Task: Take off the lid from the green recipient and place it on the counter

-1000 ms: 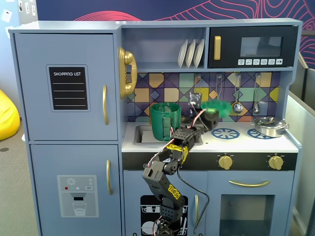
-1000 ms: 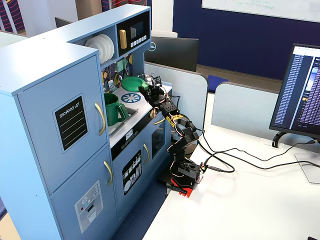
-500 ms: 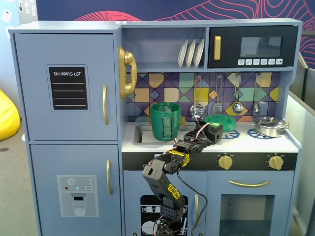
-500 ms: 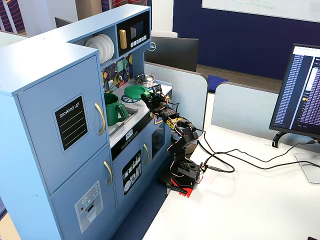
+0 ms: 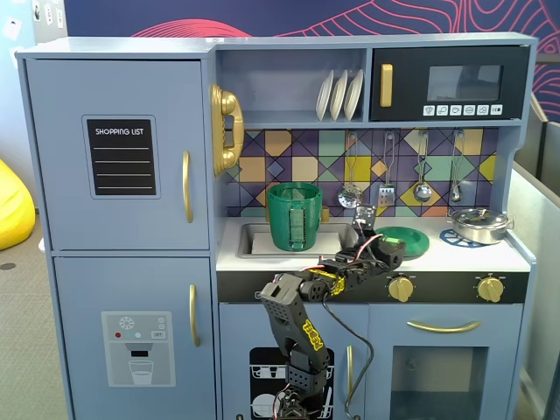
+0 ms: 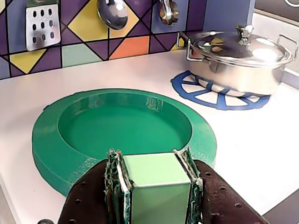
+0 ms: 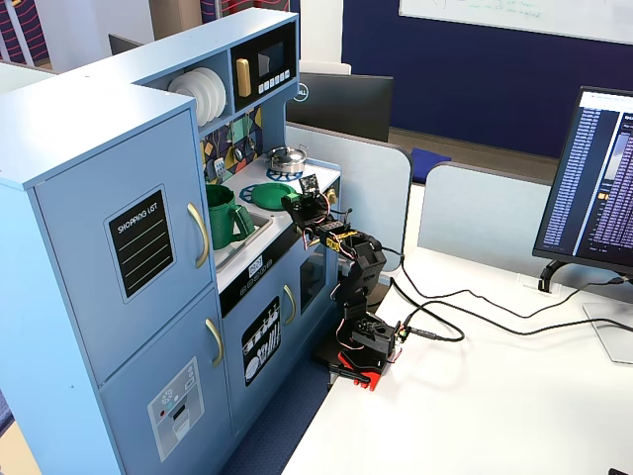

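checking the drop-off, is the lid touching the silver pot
Apart. The wrist view shows bare white counter between the lid and the silver pot.

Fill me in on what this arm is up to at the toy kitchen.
The arm has taken the green lid off the green recipient, which stands open in the sink. The lid now lies flat on the counter, beside the silver pot on its blue burner ring. The gripper sits at the lid's near edge, its jaws around the lid's light green handle. It grips the handle.

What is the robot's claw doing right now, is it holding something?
Gripper: shut on the handle of the lid, which lies on the counter.
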Available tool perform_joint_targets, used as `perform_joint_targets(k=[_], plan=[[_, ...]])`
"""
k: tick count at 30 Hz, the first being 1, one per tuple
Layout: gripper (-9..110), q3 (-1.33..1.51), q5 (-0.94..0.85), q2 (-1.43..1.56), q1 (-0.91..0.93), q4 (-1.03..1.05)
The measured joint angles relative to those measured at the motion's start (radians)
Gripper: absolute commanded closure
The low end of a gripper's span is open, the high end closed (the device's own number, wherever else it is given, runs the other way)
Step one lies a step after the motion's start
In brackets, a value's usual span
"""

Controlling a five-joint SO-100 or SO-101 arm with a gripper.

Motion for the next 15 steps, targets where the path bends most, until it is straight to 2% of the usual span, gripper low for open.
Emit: perform_joint_targets(k=[4, 7, 10, 15], plan=[[82, 0.0, 0.009, 0.0, 0.0, -0.018], [73, 0.0, 0.049, 0.0, 0.0, -0.023], [70, 0.002, 0.072, 0.008, 0.0, -0.023], [72, 0.002, 0.086, 0.1, 0.0, 0.052]])
